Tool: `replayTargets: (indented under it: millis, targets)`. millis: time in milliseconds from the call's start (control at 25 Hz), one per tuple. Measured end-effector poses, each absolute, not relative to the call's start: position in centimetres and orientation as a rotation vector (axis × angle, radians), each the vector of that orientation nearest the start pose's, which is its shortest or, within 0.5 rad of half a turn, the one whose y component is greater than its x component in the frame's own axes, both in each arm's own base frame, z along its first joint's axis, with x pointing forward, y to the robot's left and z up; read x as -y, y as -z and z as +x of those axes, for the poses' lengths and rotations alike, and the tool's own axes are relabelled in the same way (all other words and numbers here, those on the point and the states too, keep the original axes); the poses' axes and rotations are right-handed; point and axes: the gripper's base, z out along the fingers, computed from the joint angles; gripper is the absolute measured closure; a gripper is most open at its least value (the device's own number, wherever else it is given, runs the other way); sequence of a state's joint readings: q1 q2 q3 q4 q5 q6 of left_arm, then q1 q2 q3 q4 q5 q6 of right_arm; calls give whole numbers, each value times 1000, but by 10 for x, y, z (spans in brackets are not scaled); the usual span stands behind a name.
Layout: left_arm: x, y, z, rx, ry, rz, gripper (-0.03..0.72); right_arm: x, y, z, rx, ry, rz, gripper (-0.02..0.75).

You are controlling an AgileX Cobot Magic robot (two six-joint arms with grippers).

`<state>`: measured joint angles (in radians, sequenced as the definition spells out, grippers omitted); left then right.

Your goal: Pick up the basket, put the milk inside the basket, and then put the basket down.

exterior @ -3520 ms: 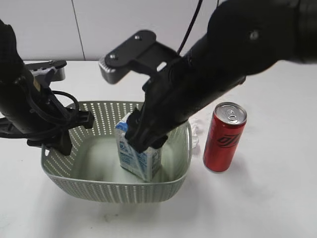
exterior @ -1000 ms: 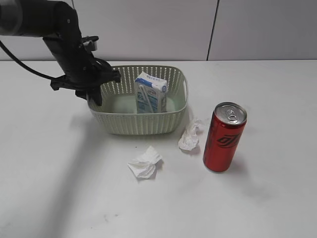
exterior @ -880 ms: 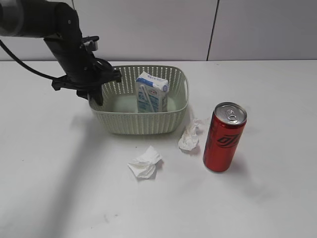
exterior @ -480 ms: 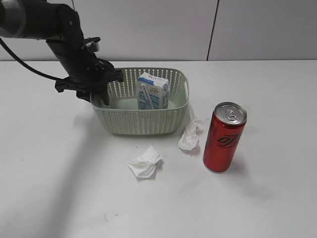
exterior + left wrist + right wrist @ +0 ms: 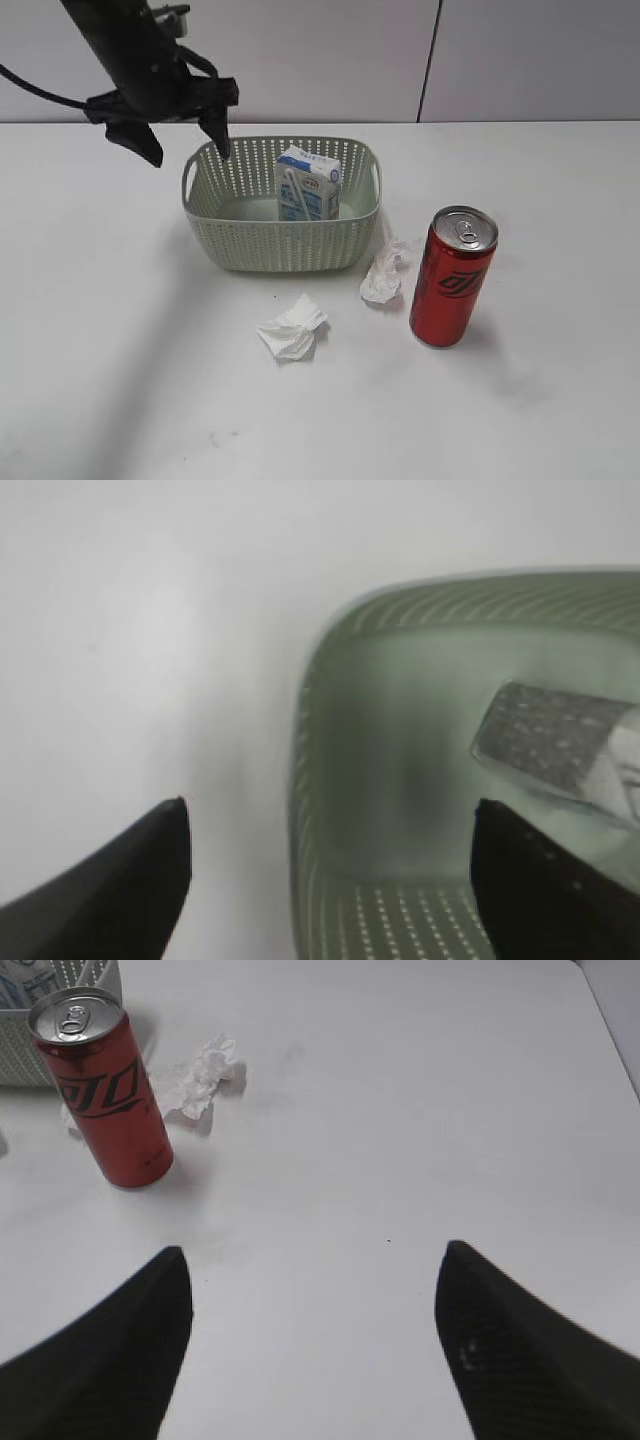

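The pale green basket stands on the white table, and the white and blue milk carton stands upright inside it. My left gripper is open and empty, raised above the basket's left rim, one finger outside and one over the inside. In the left wrist view the gripper shows sharp, with the basket's rim blurred below between the fingers and the milk at the right. My right gripper is open and empty over bare table; it is out of the exterior view.
A tall red soda can stands right of the basket, also in the right wrist view. Crumpled white tissues lie in front of the basket and beside the can. A wall runs behind the table.
My left gripper set the basket down, let go of its left rim and rose above it. Earlier, my right arm left the milk in the basket and withdrew from the exterior view.
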<state>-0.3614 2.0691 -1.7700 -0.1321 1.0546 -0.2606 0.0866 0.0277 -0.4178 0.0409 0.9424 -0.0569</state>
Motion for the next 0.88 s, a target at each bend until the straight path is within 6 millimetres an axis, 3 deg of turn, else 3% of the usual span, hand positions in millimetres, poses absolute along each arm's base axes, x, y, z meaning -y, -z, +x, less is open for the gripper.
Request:
replayTargets:
  millis: [320,560,720,880]
  targets:
    - [129,-280,403,-2890,273,124,24,-4,-263,12,-2031,-67,-142,146]
    - [101,-314,396,-2806,265,107,34,-4,-263,12,-2031,-68,-141,146]
    - [82,-335,376,-2765,193,100,49,-4,-263,12,-2031,-68,-141,146]
    - [64,-337,336,-2786,59,149,59,-4,-263,12,-2031,-62,-142,146]
